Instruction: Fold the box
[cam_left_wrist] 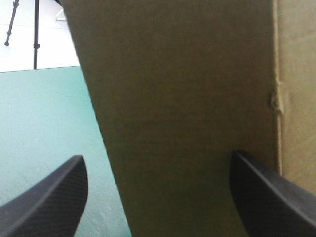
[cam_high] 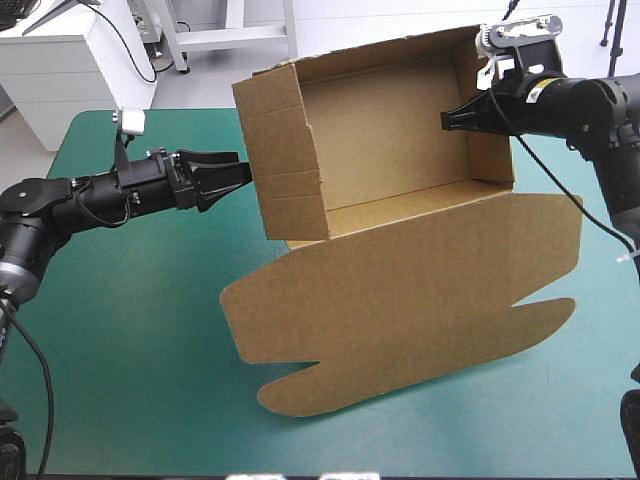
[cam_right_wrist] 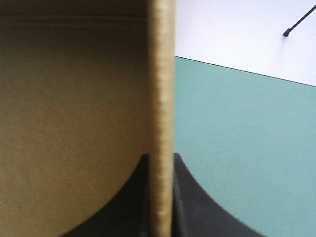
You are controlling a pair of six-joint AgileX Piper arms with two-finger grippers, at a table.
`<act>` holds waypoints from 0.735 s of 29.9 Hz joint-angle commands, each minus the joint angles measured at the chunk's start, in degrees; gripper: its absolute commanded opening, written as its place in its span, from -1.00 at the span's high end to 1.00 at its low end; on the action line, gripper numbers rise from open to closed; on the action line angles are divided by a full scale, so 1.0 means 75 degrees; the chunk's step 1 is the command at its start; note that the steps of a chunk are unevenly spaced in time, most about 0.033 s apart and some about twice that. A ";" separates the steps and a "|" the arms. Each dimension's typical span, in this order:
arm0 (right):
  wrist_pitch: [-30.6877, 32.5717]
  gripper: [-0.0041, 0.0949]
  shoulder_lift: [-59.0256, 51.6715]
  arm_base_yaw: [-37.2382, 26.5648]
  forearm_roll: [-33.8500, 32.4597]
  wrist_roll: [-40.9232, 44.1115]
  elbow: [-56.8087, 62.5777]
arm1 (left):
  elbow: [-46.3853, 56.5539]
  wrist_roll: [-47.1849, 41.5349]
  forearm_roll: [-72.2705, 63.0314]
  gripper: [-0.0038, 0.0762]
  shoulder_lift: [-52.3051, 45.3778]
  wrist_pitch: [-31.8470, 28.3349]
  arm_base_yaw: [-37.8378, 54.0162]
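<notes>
Box [cam_high: 390,150]: brown tray, walls raised, tipped on edge over the worktop [cam_high: 130,330], lid [cam_high: 400,300] trailing below.
Right tool [cam_high: 447,120]: clamped on one side wall.
Left tool [cam_high: 245,172]: fingers apart, opposite wall just ahead.
Handling: keep the right grip firm and meet the left wall squarely.

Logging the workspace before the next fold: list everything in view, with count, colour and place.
table cover: one, teal-green, under everything.
box: one, brown, raised over the cover's middle, walls up as an open tray.
lid: one, brown, flat, spreading from the tray toward the cover's near edge.
left gripper: one, black fingers, open, at the outside of the box's left wall.
right gripper: one, black fingers, shut on the box's right wall.
</notes>
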 commanded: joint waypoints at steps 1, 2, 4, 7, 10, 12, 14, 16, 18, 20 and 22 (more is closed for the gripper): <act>-0.0629 0.96 -0.0273 0.0082 0.0175 0.0097 -0.0191 | -0.0298 -0.0061 -0.0507 -0.57 -0.0245 0.0720 -0.0050; -0.0664 0.96 -0.0273 0.0141 0.0111 0.0138 -0.0191 | -0.0298 -0.0061 -0.0507 -0.58 -0.0245 0.0720 -0.0050; -0.0716 0.96 -0.0273 0.0261 -0.0169 0.0358 -0.0191 | -0.0298 -0.0061 -0.0511 -0.59 -0.0245 0.0720 -0.0050; -0.0746 0.96 -0.0273 0.0536 -0.0752 0.0684 -0.0191 | -0.0303 -0.0061 -0.0555 -0.62 -0.0245 0.0720 -0.0177; -0.0746 0.96 -0.0246 0.0777 -0.1212 0.1005 -0.0191 | -0.0362 -0.0061 -0.0536 -0.62 -0.0245 0.0717 -0.0327; -0.0778 0.96 -0.0229 0.0816 -0.1268 0.1080 -0.0191 | -0.0362 -0.0023 -0.0552 -0.63 -0.0245 0.0717 -0.0327; -0.0807 0.96 -0.0229 0.0816 -0.1217 0.1123 -0.0191 | -0.0362 -0.0045 -0.0552 -0.65 -0.0245 0.0717 -0.0327; -0.0823 0.96 -0.0229 0.0816 -0.1217 0.1173 -0.0191 | -0.0362 -0.0057 -0.0552 -0.66 -0.0245 0.0717 -0.0327; -0.0858 0.96 -0.0218 0.0816 -0.1217 0.1309 -0.0191 | -0.0362 -0.0075 -0.0552 -0.66 -0.0245 0.0717 -0.0327; -0.0875 0.96 -0.0218 0.0816 -0.1217 0.1376 -0.0191 | -0.0362 -0.0075 -0.0552 -0.66 -0.0245 0.0717 -0.0327; -0.0906 0.96 -0.0211 0.0816 -0.1231 0.1449 -0.0191 | -0.0362 -0.0090 -0.0566 -0.66 -0.0245 0.0666 -0.0327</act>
